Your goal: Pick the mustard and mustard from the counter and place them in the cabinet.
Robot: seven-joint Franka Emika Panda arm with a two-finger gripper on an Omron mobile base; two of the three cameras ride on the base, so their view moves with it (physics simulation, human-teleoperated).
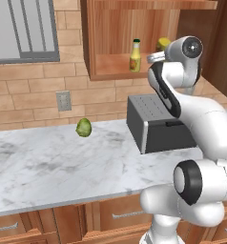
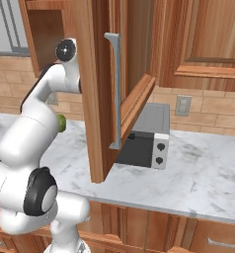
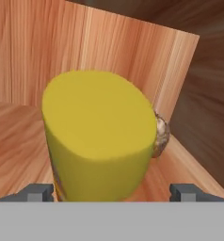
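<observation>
Mustard is already up in the cabinet point(image 1: 110, 43): the slim bottle point(image 1: 135, 56) with the dark green cap stands upright on the wooden shelf floor, and the stubby yellow bottle point(image 3: 100, 141) stands further toward the cabinet's right wall, partly hidden behind the arm in the left base view. In the hand view the tool point(image 3: 114, 192) has its two dark tips spread wide, one on each side of the stubby bottle with a clear gap to its flanks, so it pinches nothing; the bottle looks to stand on its own base on the shelf. Just behind the bottle, toward the cabinet's back right corner, sits a small brownish lump point(image 3: 161, 136), close enough that a nudge could push the two together. I judge the stubby bottle to be light, stiff plastic with a smooth, slightly slippery skin, wide and short enough to stand steadily; the best hold is across its broad flanks around mid-height, above the label edge, not on the rounded top. The slim bottle seems tippier, being tall and narrow, and wants a hold on its body below the cap. Below the cabinet, a green ball point(image 1: 84, 127) and a grey boxy appliance point(image 1: 158, 126) rest on the marbled table point(image 1: 48, 167).
</observation>
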